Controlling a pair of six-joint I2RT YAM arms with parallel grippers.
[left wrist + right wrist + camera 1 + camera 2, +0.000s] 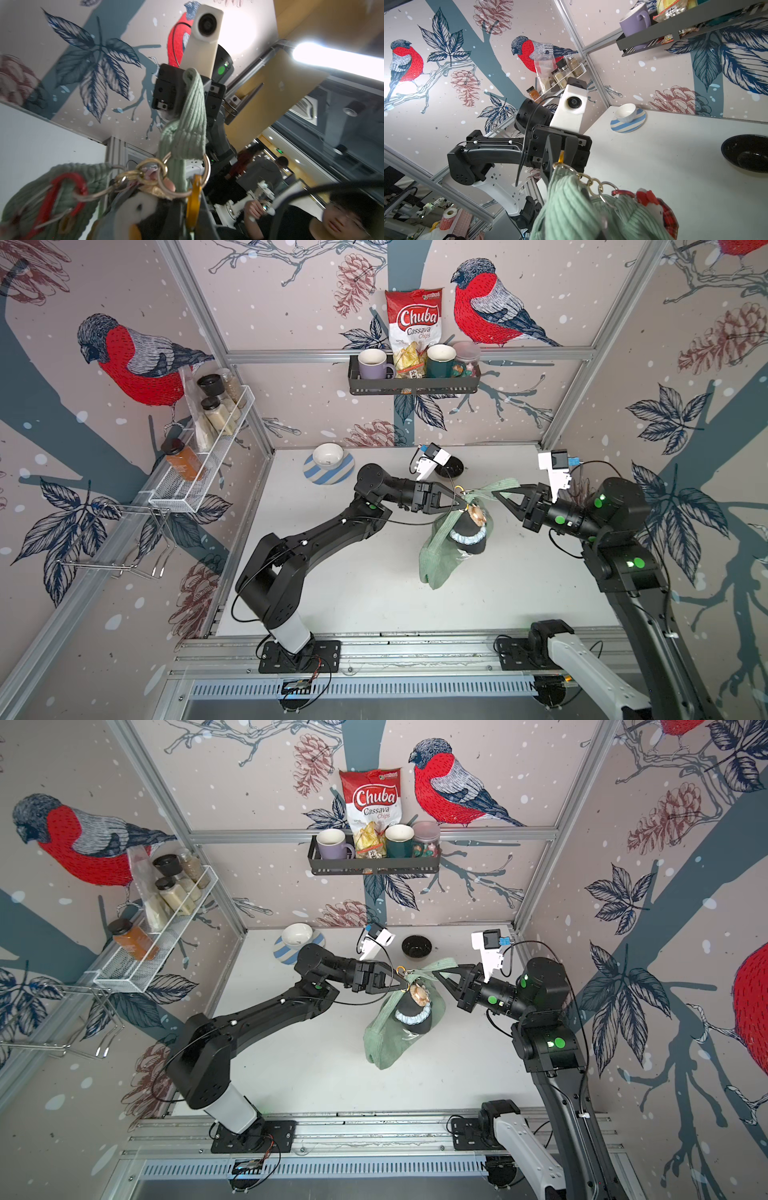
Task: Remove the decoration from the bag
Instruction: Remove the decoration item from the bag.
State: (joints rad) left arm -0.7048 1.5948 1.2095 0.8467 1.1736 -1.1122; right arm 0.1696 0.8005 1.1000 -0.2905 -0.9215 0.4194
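- Holds bag (440, 568) up over table (332, 572), slung between both arms, low end maybe touching.
- Clamps left fingers (463, 505) shut on orange clip (193, 199) of charm (471, 531); pinches strap (500, 484) in closed right fingers (494, 493).
- Looks mid-unhooking.
- Next calls for taut strap, clip sprung open and slid off ring (204, 168).

A dark wall shelf (413, 386) holds two mugs (372, 364), a chips bag (413, 323) and a jar (467, 355). Left of the shelf hangs a wire rack (176, 491) of spice jars (216, 413). Below the shelf, a white bowl (328, 456) sits on a striped plate (311, 475), a black bowl (417, 946) nearby.
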